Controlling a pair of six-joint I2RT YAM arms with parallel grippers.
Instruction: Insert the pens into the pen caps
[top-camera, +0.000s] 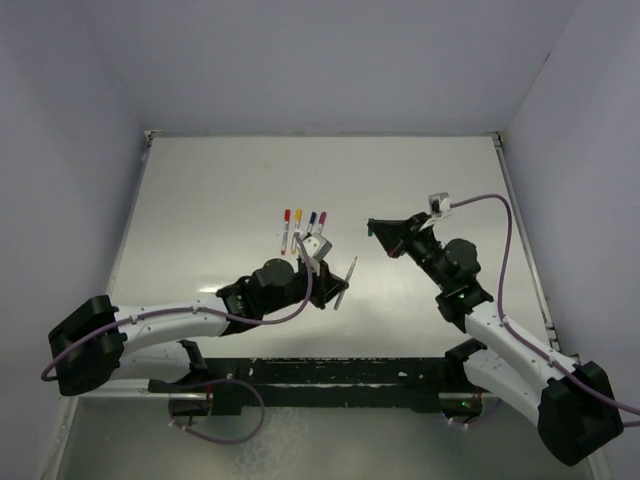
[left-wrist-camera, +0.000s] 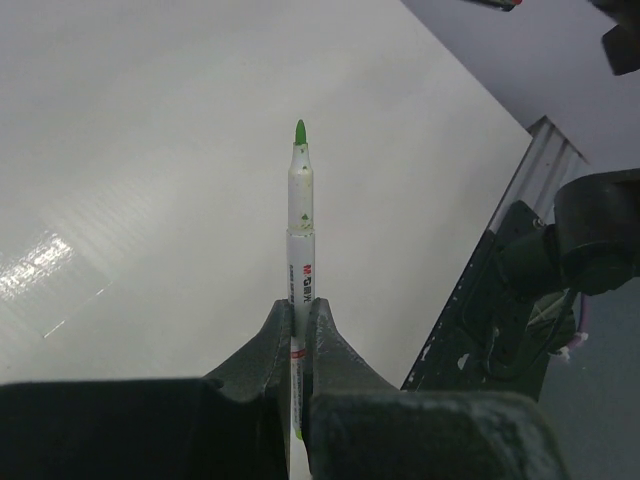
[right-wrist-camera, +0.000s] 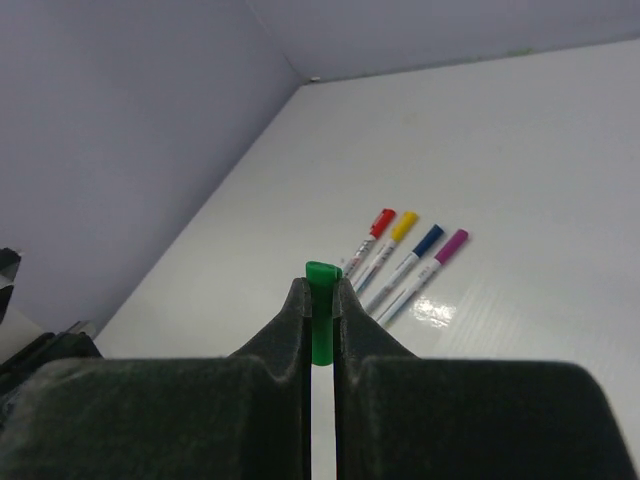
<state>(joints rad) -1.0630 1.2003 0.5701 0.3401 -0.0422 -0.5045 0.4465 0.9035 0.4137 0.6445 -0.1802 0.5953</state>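
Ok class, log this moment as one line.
left gripper: shut on green pen | right gripper: shut on green cap | pen, cap: apart | four capped pens on table

Five pens are in view: four capped pens (top-camera: 298, 228) lying side by side in one row on the surface (top-camera: 200, 190), and one uncapped pen (left-wrist-camera: 300, 230) with a green tip. The caps number five as well, four of them fitted on those pens, namely one red cap (right-wrist-camera: 381, 222), one yellow cap (right-wrist-camera: 404, 226), one blue cap (right-wrist-camera: 430, 238) and one purple cap (right-wrist-camera: 453, 243), plus a single loose green cap (right-wrist-camera: 319, 312). Two claws show, the left claw (left-wrist-camera: 303, 312) and the right claw (right-wrist-camera: 319, 290), each closed on one item.
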